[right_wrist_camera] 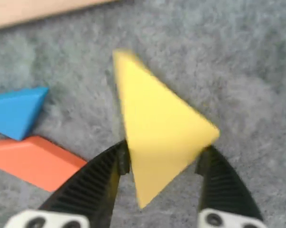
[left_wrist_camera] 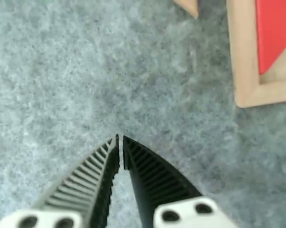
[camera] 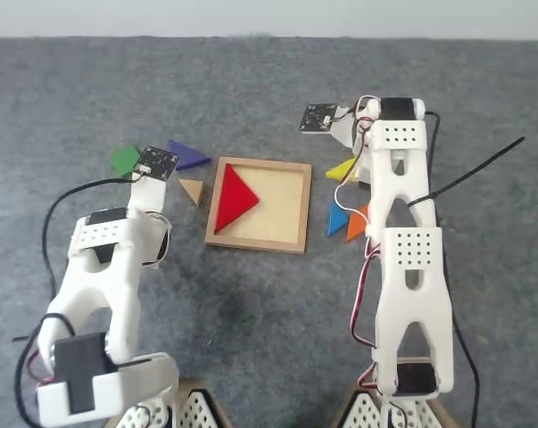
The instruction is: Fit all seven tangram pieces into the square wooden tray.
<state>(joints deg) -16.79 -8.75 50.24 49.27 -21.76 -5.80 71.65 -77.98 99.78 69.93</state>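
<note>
- One of the seven pieces is sitting in the square wooden tray (camera: pixel 258 164), which is lying near the middle of the grey tabletop (camera: pixel 269 80). That piece is the large red triangle (camera: pixel 233 201), and it is resting against the tray's left wall.
- The other six are lying outside the tray, so the task is looking barely begun.
- On the side towards the tabletop's left edge, the flat green piece (camera: pixel 123 160), the purple triangle (camera: pixel 190 154) and the small tan wooden triangle (camera: pixel 193 190) are waiting. The tan one is lying just beside the tray's left wall.
- On the side towards the right edge, the yellow triangle (camera: pixel 343 169), the blue triangle (camera: pixel 336 218) and the flat orange piece (camera: pixel 358 225) are lying near the tray's right wall.
- The right jaws are straddling the yellow triangle, one on each side. Whether a grip is on cannot be told, nor whether the piece is lifting off the tabletop.
- The left jaws are nearly closed, showing only a thin slit and holding nothing. They are hanging over bare tabletop near the tray's left wall.
</note>
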